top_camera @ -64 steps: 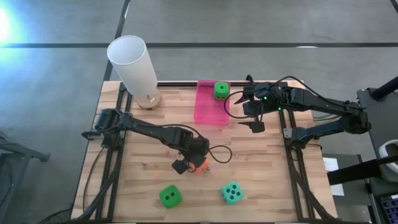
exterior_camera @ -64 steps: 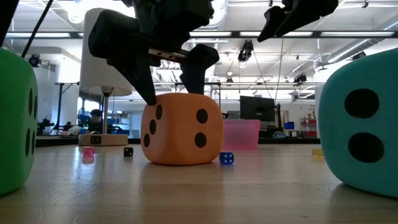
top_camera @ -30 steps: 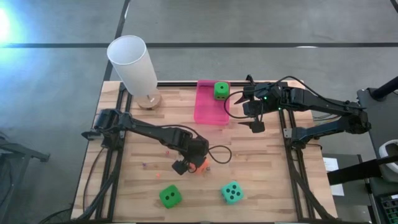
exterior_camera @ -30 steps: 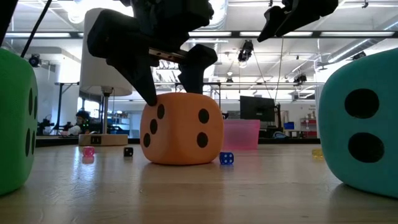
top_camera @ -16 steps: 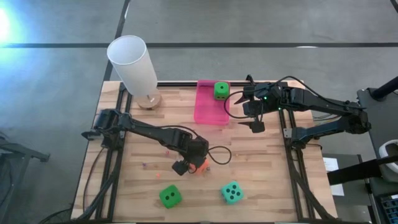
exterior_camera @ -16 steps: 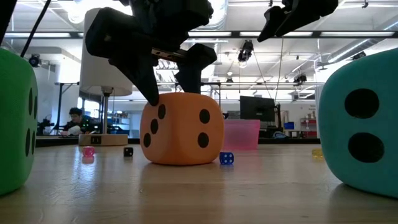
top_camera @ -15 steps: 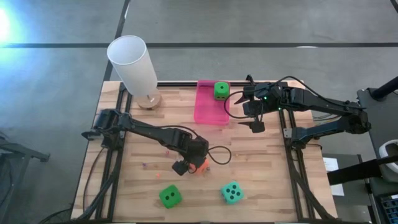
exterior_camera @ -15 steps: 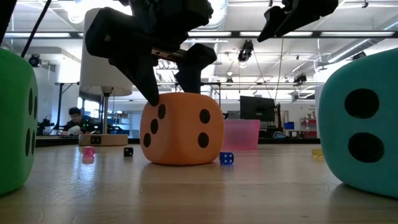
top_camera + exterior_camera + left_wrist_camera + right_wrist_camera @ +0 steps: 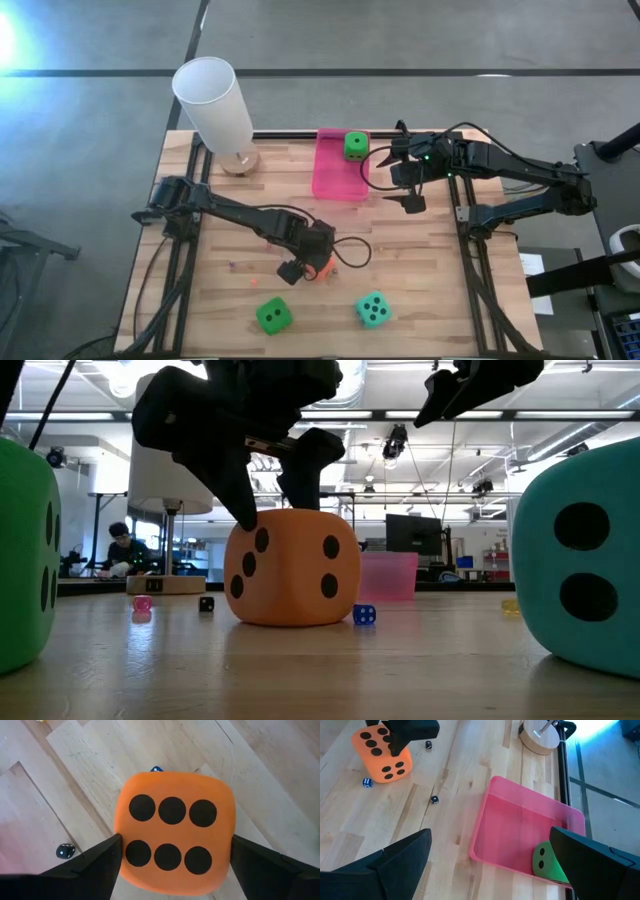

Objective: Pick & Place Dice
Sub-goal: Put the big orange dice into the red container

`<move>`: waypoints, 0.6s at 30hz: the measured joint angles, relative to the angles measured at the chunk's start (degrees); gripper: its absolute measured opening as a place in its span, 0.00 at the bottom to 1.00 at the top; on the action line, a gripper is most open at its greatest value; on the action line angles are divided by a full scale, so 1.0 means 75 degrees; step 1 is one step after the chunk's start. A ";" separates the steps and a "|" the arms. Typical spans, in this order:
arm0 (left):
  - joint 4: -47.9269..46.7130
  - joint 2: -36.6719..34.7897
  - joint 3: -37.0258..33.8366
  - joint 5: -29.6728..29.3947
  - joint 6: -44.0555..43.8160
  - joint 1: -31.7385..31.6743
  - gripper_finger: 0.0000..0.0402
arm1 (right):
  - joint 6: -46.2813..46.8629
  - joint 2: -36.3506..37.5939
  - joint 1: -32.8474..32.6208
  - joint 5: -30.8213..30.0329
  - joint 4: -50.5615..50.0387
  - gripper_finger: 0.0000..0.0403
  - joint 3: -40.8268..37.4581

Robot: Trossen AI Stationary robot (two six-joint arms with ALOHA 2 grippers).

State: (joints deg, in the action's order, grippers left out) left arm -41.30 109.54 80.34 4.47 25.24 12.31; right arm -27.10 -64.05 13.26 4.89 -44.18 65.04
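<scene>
We see the orange die sitting on the worktop near its middle, six pips up, with the left tool lowered over it: its fingers are spread to either side of the die and seem to touch its flanks, the die not lifted. A green die and the teal die rest nearer the front edge, well apart from each other. A second green die lies in the far corner of the pink tray at the back. Our right tool hangs above the worktop just beside the tray, fingers spread wide, holding nothing. A white lamp stands at the back left. Several tiny dice lie around the orange die
</scene>
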 joint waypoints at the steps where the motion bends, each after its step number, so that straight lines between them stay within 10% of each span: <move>1: 0.0000 0.0000 0.0000 -0.0047 -0.0029 0.0025 0.83 | 0.0004 0.0000 -0.0001 -0.0002 -0.0001 0.99 0.0000; 18: 0.0017 0.0000 -0.0003 -0.0207 -0.0373 0.0111 0.85 | 0.0004 0.0000 0.0002 0.0000 0.0000 0.99 0.0000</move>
State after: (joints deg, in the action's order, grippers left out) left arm -41.17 109.54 80.31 2.92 22.44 13.15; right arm -27.07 -64.05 13.27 4.89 -44.18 65.04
